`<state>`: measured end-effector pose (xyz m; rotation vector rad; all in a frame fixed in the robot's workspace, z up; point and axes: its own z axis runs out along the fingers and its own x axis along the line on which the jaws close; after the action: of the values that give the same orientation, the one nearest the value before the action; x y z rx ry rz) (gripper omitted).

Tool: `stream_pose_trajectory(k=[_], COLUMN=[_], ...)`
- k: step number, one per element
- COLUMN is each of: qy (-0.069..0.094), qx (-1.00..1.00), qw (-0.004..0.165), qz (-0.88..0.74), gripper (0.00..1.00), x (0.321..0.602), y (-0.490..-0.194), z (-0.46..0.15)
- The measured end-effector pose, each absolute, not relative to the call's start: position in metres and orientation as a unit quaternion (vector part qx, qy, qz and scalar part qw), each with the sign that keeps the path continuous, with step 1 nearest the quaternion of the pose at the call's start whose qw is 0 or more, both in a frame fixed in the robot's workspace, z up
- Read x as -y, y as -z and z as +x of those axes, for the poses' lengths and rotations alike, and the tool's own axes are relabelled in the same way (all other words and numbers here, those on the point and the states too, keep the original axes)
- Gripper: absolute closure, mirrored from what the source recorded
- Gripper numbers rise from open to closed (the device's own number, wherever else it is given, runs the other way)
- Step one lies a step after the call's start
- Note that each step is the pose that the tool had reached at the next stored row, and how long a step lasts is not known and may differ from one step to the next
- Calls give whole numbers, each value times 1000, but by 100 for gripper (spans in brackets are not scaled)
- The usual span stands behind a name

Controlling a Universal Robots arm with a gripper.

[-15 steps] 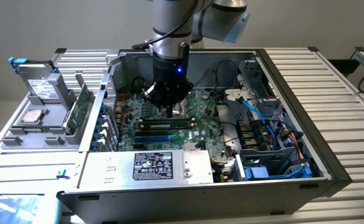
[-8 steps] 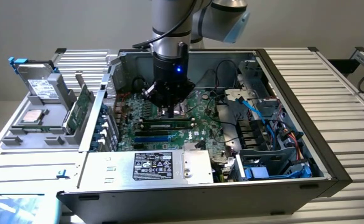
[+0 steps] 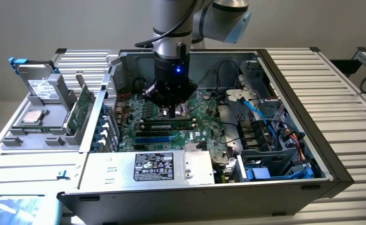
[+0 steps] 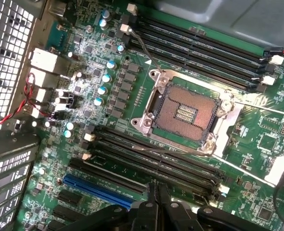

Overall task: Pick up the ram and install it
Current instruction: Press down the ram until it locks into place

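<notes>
The gripper (image 3: 170,111) is hanging low inside the open computer case (image 3: 332,159), just above the motherboard (image 3: 203,123), with its fingers (image 4: 157,202) clenched together. Nothing is pinched between them. Right below it, in the exterior view, the ram (image 3: 166,125) is lying along one of the memory slots near the CPU socket (image 4: 186,111), a thin dark-chipped green stick that looks to be sitting in or on the slot; how deeply it is seated is not clear.

The stick is likely handling as a light, stiff but fragile part: a bare board with small chips and an edge connector that tolerates little twisting. The long top edge or the two short ends are the sensible places to take hold, keeping pressure straight down along the slot. In the wrist view, the empty black slots (image 4: 151,163) are running beside the socket, with a blue slot (image 4: 96,188) close by.
</notes>
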<state>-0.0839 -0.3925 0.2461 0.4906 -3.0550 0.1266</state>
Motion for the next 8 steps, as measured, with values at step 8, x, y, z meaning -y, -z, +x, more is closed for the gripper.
stream_pose_trajectory(k=[8], qy=[-41], qx=[993], qw=[20], qz=[109], gripper=[88], x=[393], y=[-246], z=[-84])
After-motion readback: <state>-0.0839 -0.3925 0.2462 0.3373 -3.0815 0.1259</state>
